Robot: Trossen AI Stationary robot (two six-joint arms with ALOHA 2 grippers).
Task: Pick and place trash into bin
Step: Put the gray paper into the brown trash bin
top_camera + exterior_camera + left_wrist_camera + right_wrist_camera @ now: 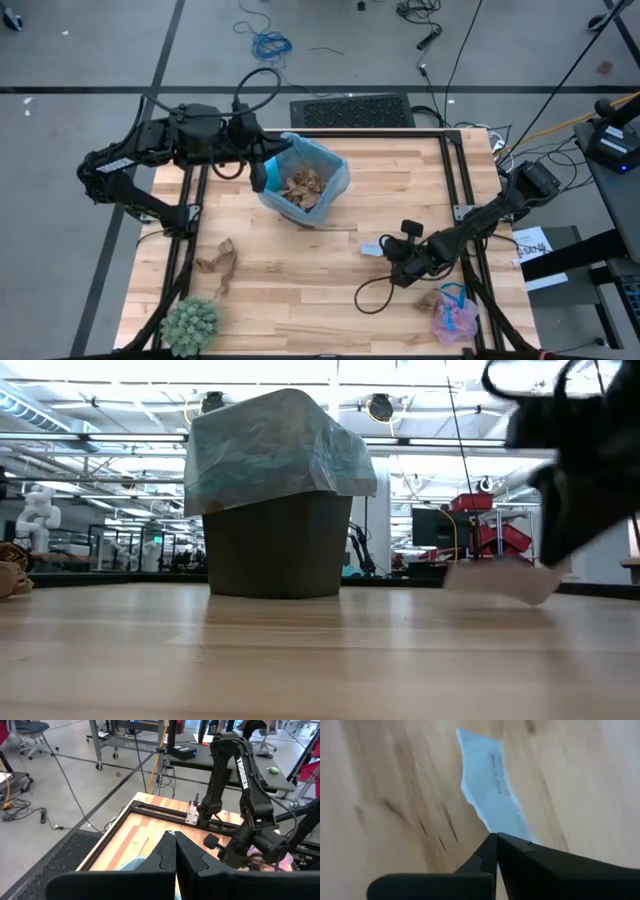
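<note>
The bin (318, 172), a dark wastebasket lined with a light-blue bag, stands at the table's far middle and holds brown paper wads (300, 188); it also shows in the low view (277, 540). My left gripper (258, 178) is shut and hovers at the bin's left rim. My right gripper (388, 248) is shut on a white paper scrap (371, 248) right of centre. A brown paper wad (218, 262) lies on the table's left. Another brown wad (430, 298) and the pink mesh puff (455, 316) with blue string lie near the right corner. My right gripper pinches the white paper scrap by its near end (492, 829) between the two shut fingertips (512, 845), coming slantwise from above and from the table's right. The scrap (500, 578) stretches out beyond the fingers, low over the table; whether its far end rests on the wood I cannot tell.
A round green spiky plant (190, 325) sits at the near left corner. Black rails (455, 170) run along both sides of the table. A loop of black cable (372, 292) lies near my right arm. Bare wood (300, 290) lies between bin and near edge.
</note>
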